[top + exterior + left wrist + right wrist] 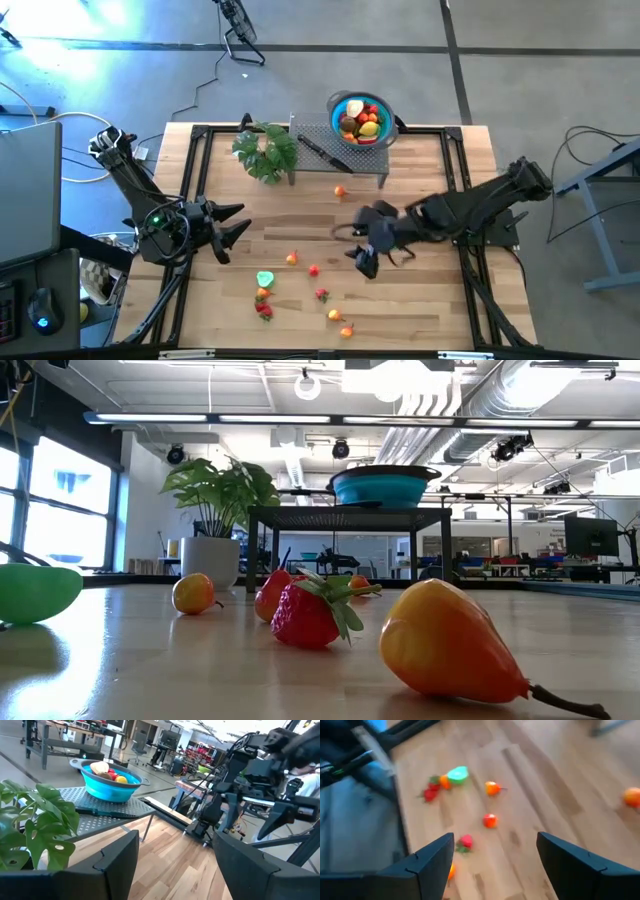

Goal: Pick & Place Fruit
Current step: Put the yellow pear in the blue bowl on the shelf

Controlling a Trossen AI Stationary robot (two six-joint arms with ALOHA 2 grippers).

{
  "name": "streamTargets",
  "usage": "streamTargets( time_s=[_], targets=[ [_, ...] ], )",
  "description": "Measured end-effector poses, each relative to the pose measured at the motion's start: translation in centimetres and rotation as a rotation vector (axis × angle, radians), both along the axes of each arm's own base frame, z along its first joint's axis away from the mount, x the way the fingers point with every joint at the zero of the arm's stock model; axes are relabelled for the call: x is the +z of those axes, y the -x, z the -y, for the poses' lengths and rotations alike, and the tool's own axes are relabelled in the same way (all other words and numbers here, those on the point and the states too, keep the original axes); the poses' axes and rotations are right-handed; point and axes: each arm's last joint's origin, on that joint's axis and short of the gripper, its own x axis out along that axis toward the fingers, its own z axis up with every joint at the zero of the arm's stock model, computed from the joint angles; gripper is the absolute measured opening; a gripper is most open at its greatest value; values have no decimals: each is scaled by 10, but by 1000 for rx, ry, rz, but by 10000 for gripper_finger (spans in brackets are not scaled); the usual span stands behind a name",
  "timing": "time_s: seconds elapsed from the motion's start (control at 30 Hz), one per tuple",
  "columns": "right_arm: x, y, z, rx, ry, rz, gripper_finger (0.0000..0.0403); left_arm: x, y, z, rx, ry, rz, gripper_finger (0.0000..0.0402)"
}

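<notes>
Several small toy fruits lie loose on the wooden table: an orange one (340,191) near the rack, another orange one (291,258), a red one (313,270), a green piece (264,279), a strawberry (321,294) and more near the front edge (336,315). The blue bowl (360,118) stands on a black rack and holds several fruits. My right gripper (363,260) hangs open and empty above the table's middle, with the red fruit (490,820) and the strawberry (465,841) beyond its fingers. My left gripper (238,222) is open and empty at the table's left.
A leafy green plant (266,150) stands at the far left of the black rack (375,160), and a black-handled knife (322,153) lies on the rack. A black frame runs along the table's edges. In the low view an orange-yellow pear-shaped fruit (445,645) lies close to the camera.
</notes>
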Motion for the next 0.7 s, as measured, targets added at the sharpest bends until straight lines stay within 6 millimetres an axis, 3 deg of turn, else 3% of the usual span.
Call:
streamTargets(
  time_s=[0.23, 0.43, 0.7],
  targets=[
    [-12, 27, -26, -288, 220, -4, 271, -1, 0, 0, -1, -10, -8, 248],
    [-30, 43, -43, -442, 255, -36, 270, -2, 0, 1, -31, -16, -16, 248],
    [-58, 42, -73, -520, 211, -44, 270, -2, -1, 2, -73, -9, -17, 248]
  ],
)
